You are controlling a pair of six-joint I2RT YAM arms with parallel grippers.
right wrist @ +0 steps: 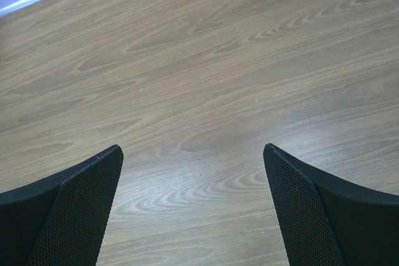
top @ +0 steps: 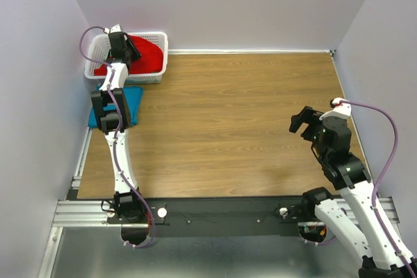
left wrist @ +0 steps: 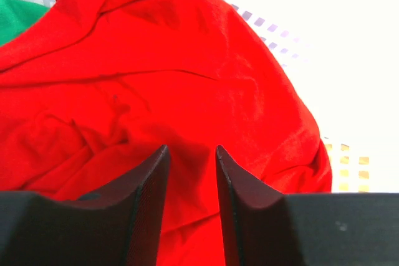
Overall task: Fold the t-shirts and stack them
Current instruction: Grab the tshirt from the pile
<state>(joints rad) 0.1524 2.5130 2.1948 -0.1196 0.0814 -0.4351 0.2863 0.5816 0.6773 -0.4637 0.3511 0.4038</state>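
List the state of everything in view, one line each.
Red shirt, crumpled in basket, on top.
Green shirt, in basket, mostly under red shirt.
Blue shirt, looks folded, on table beside basket.
Basket, upright, holding two shirts.
Left claw, half closed at red shirt; grip unclear.
Right claw, wide open over table.

arms [top: 120, 161]: white links, black joints | cables [top: 395, 136]: purple | pincer fingers [right wrist: 75, 210]: black, mesh-textured

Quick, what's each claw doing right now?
Left gripper: jaws nearly together over the red t-shirt in the basket; a grip cannot be told.
Right gripper: open, empty, above the table.
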